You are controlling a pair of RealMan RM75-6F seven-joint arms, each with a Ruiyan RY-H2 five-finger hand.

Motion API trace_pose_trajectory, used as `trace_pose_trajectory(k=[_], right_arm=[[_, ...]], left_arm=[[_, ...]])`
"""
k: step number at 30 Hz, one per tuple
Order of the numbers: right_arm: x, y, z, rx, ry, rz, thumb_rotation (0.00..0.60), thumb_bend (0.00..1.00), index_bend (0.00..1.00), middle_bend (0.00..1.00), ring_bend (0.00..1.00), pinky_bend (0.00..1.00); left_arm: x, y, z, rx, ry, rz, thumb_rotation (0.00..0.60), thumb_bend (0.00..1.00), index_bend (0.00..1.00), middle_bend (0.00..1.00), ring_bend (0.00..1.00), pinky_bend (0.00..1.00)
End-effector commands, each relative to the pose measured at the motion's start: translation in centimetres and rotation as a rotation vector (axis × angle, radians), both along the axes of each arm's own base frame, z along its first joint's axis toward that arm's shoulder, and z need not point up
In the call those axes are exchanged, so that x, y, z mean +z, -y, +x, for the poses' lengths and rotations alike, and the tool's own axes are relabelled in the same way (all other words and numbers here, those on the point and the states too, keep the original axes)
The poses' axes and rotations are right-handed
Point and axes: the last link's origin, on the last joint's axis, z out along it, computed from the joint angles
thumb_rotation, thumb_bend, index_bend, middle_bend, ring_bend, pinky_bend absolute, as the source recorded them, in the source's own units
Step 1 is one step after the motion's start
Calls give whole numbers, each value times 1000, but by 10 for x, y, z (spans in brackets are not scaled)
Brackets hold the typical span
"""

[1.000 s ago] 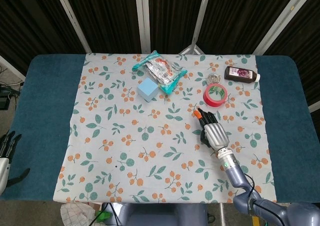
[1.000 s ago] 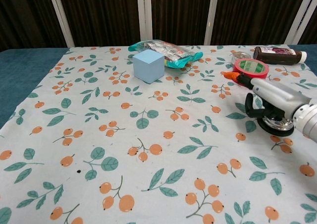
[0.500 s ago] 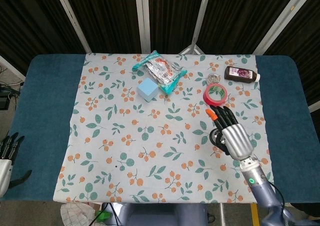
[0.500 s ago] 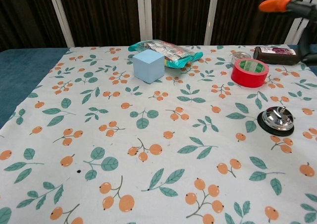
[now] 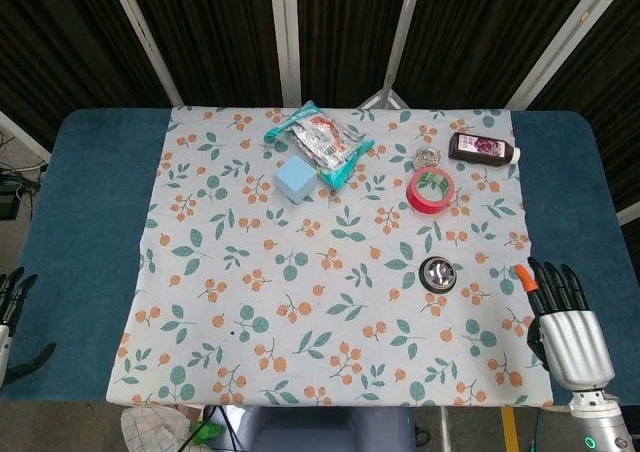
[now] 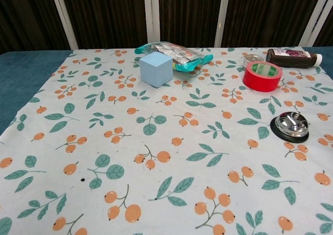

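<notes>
Right hand (image 5: pixel 568 330) hovering at near right corner of table (image 5: pixel 90 202), fingers (image 5: pixel 553 283) spread apart, grasping nothing. Call bell (image 5: pixel 437 272) sitting on floral cloth (image 5: pixel 250 302) toward right edge, left of and slightly beyond fingertips, well apart, untouched. Red tape roll (image 5: pixel 429 190) lying beyond bell toward far right corner. Left hand (image 5: pixel 8 307) showing only partly at near left edge; fingers open.
</notes>
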Motion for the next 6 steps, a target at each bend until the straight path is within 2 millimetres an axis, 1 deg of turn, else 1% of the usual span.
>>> trace_pose_trajectory(k=[1, 6], right_arm=[[-1, -5, -18, -53, -1, -3, 600, 954, 23, 0, 0, 0], [2, -4, -22, -57, 6, -27, 600, 955, 24, 0, 0, 0]], left_arm=[[2, 2, -1, -3, 0, 5, 600, 295, 71, 0, 0, 90], [2, 2, -1, -6, 2, 4, 600, 295, 71, 0, 0, 90]])
